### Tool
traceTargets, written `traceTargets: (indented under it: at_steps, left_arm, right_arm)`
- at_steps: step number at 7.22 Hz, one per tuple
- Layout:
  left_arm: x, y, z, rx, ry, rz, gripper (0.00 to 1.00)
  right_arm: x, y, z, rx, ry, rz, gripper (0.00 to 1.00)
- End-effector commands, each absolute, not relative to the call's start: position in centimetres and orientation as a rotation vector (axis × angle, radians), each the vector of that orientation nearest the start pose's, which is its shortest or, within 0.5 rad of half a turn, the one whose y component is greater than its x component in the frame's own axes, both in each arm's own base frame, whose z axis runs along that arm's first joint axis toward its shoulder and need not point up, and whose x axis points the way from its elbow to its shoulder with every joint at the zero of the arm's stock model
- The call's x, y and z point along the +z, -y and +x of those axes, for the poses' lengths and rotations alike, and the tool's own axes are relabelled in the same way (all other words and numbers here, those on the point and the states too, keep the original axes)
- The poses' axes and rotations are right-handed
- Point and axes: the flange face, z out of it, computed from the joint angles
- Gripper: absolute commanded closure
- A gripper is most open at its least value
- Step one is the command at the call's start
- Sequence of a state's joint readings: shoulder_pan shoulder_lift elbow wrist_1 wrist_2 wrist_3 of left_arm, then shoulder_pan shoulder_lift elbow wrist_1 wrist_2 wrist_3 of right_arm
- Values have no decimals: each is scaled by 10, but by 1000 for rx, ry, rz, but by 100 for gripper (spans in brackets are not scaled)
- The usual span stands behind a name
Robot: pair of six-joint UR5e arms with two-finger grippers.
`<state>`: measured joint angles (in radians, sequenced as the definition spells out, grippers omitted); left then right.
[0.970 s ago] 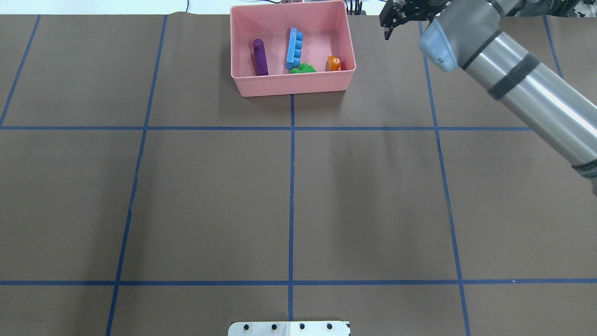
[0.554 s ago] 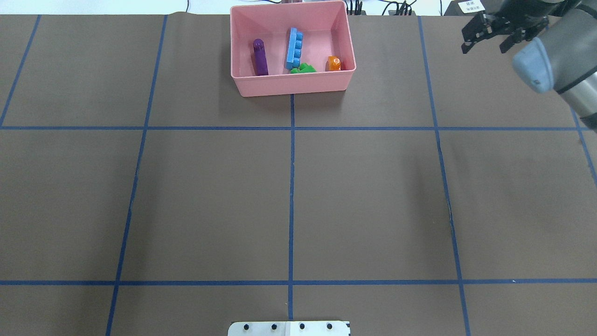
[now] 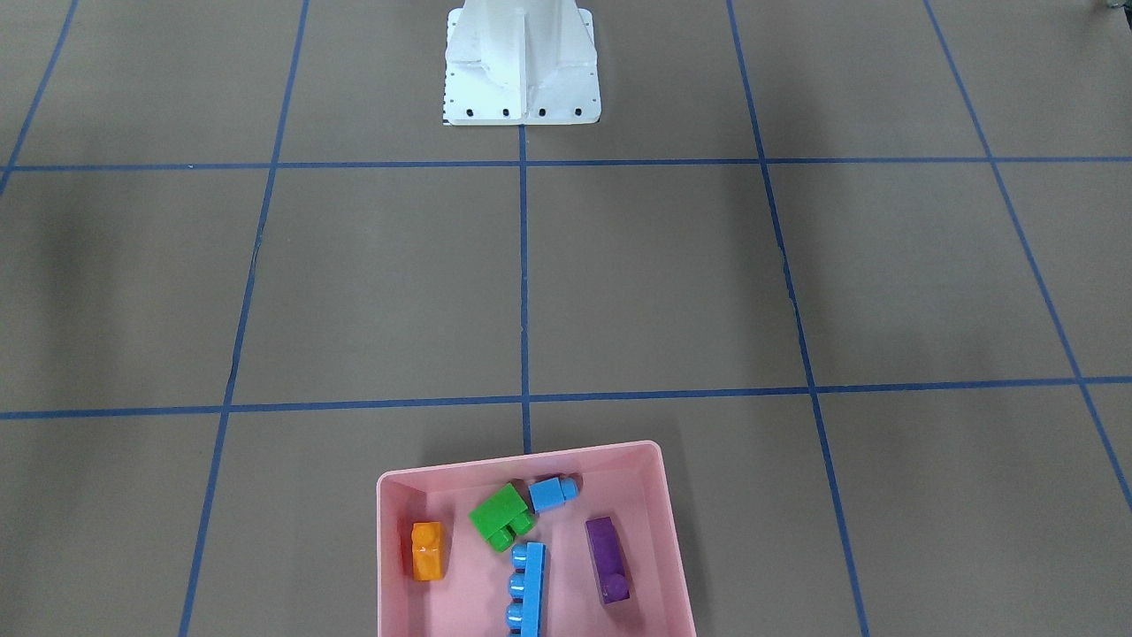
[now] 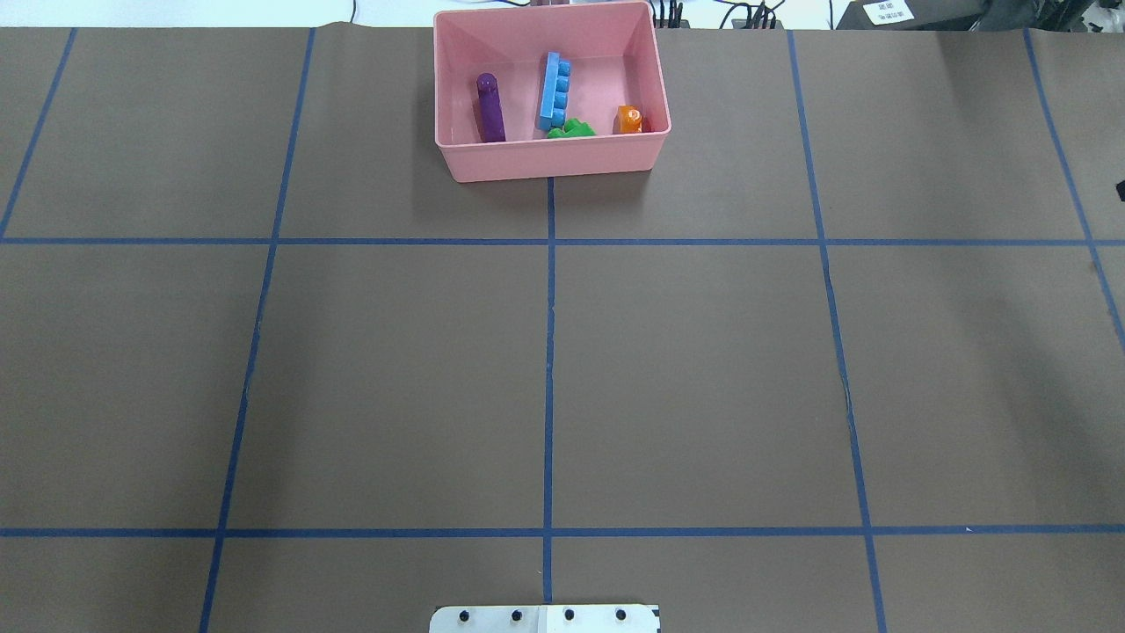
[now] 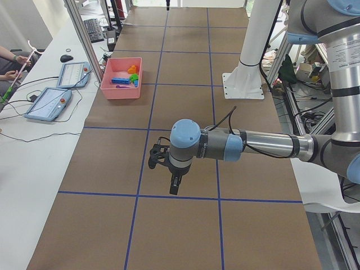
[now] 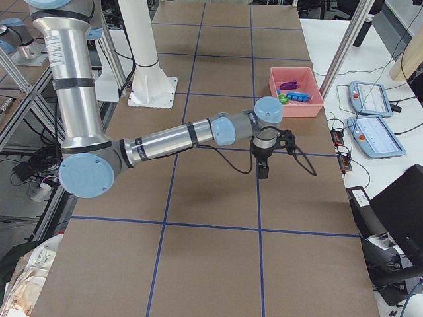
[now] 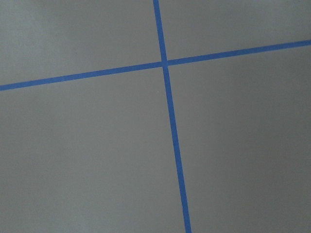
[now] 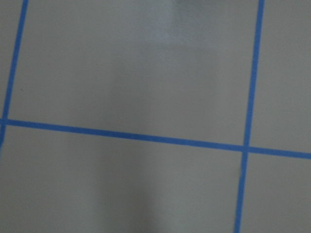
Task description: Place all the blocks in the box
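The pink box (image 4: 554,163) stands at the table's far edge in the overhead view, and near the bottom of the front-facing view (image 3: 522,460). In it lie the orange block (image 3: 427,550), the green block (image 3: 501,516), the small blue block (image 3: 552,493), the long blue block (image 3: 527,588) and the purple block (image 3: 607,559). In the overhead view the box's near wall hides the small blue block. The left gripper (image 5: 164,171) and the right gripper (image 6: 271,158) hang over bare table, far from the box. I cannot tell whether either is open or shut.
The white robot base (image 3: 522,71) stands at the table's near-robot edge. Brown paper with blue tape lines covers the table. Two teach pendants (image 5: 48,104) lie on the side table beyond the box, and an operator's arm (image 5: 8,62) shows there.
The right arm has swung away from beside the box to the right and has left the overhead view. The blocks and the box have not moved.
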<state>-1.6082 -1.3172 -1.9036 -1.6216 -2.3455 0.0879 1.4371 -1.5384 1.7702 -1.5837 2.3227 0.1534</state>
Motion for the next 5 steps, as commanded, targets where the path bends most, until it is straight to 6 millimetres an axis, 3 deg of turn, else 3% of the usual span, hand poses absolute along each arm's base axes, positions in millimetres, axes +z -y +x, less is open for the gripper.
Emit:
traceTargets:
  at_steps: [1, 2, 3, 5]
  left_arm:
    - [597, 389, -78, 93, -775, 172, 0]
    - [599, 387, -78, 95, -775, 168, 0]
    - [598, 386, -78, 96, -775, 167, 0]
    - [596, 386, -77, 98, -792, 170, 0]
  right_arm:
    - [605, 449, 50, -29, 757, 66, 0]
    - [612, 414, 67, 7, 754, 64, 0]
    - [606, 387, 77, 23, 751, 76, 0]
    - [591, 384, 76, 34, 755, 90, 0]
